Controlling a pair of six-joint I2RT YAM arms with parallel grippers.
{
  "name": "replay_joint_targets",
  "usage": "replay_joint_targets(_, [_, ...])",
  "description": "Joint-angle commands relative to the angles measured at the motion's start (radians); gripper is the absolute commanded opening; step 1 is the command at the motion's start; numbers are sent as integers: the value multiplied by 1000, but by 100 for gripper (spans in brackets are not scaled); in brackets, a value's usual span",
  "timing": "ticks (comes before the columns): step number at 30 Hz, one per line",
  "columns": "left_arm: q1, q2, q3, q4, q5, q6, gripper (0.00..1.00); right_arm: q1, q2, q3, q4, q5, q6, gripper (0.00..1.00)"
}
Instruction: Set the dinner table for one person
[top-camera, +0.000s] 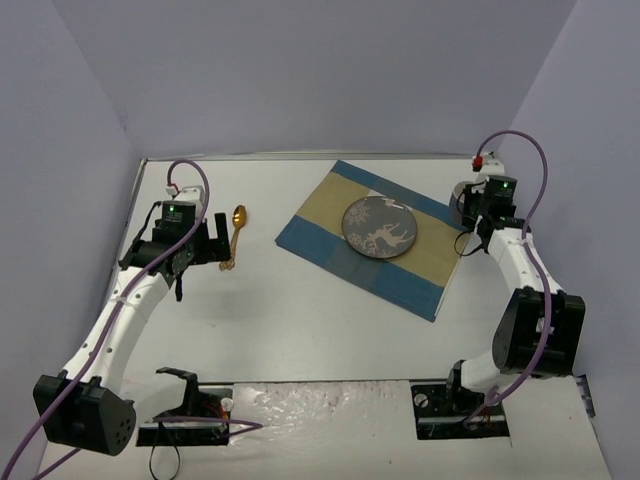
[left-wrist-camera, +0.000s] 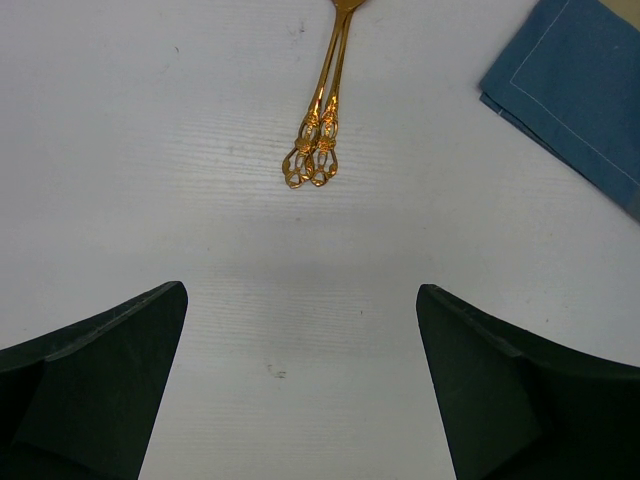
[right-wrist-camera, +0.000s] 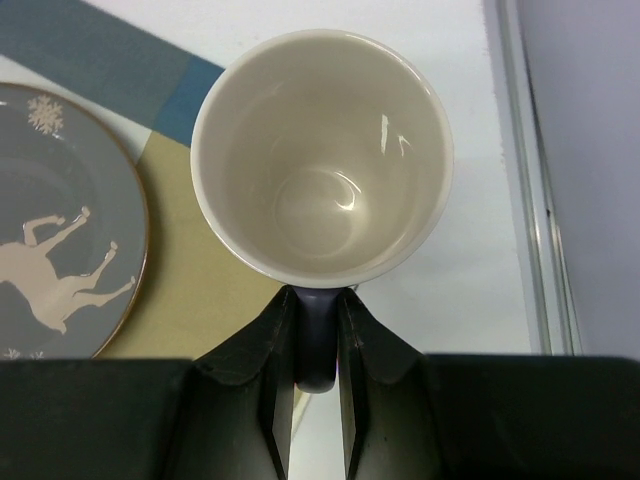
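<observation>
Pinching a mug (right-wrist-camera: 320, 160) handle: your right gripper (right-wrist-camera: 315, 305), far right, by the plate (top-camera: 378, 227) on the placemat (top-camera: 425, 272). Your left gripper (left-wrist-camera: 300, 300): fingers spread, close to gold cutlery (left-wrist-camera: 318, 150), left side. The table (top-camera: 300, 320) lies under everything, filling the scene.

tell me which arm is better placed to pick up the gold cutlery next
Left. The left gripper is open, right by the handle ends of the gold cutlery. The right gripper is shut on the handle of the mug, on the far side of the placemat.
</observation>
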Motion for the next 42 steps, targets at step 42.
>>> replay_joint_targets(42, [18,1,6,55,-16,22,97,-49,130,-145,365,-161,-123,34])
